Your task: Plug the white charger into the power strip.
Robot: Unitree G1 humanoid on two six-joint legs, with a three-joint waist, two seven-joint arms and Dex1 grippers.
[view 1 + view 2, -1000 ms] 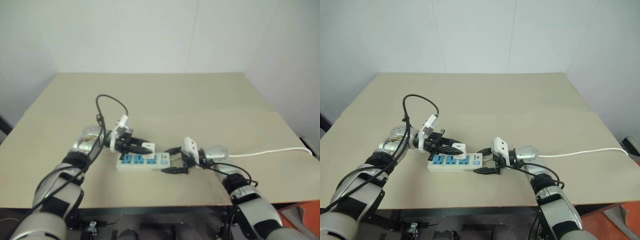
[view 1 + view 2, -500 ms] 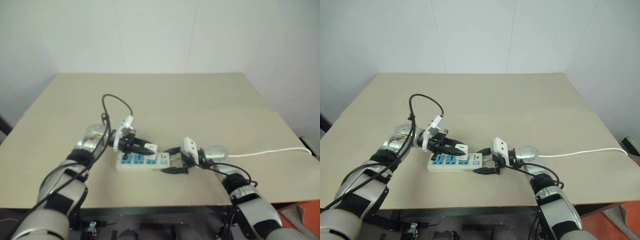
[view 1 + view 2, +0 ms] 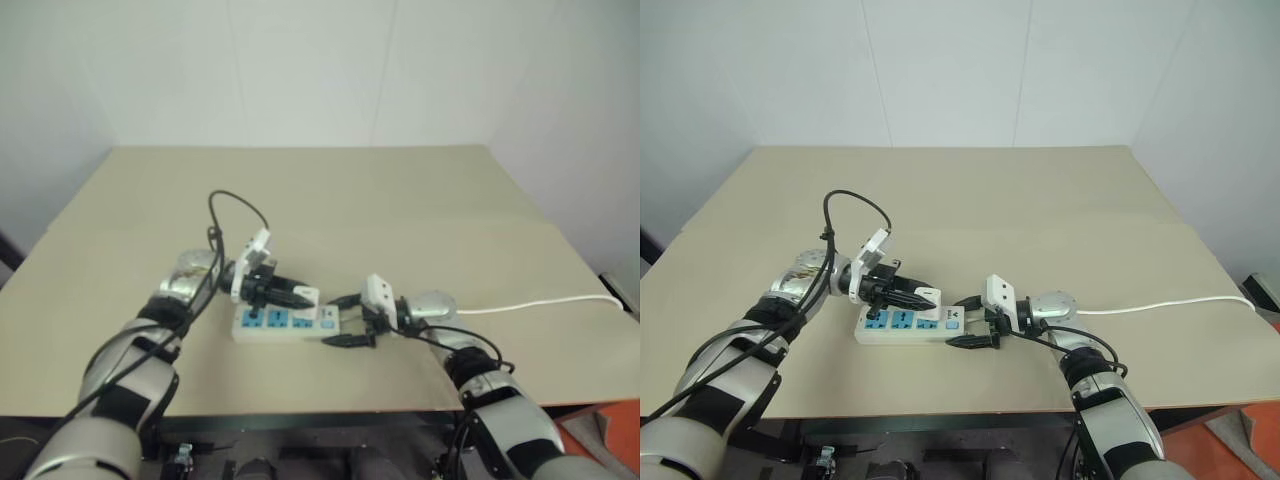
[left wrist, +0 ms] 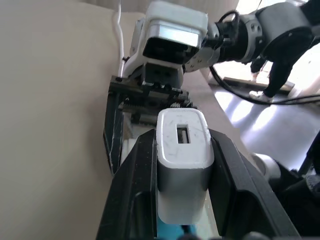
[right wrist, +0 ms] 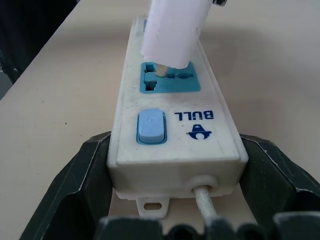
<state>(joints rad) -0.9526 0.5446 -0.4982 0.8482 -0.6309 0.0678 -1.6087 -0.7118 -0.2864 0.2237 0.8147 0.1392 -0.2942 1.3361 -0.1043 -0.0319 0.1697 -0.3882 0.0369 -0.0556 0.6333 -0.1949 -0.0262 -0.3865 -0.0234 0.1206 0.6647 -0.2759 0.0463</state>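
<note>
White charger (image 4: pixel 181 165) in left gripper (image 4: pixel 182 150)

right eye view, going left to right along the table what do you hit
left gripper holding the white charger → power strip → right gripper straddling the strip's end → white cord trailing off to the right

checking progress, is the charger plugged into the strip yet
Not fully: the white charger sits tilted over a blue socket of the power strip, a prong still visible at the slot.
</note>
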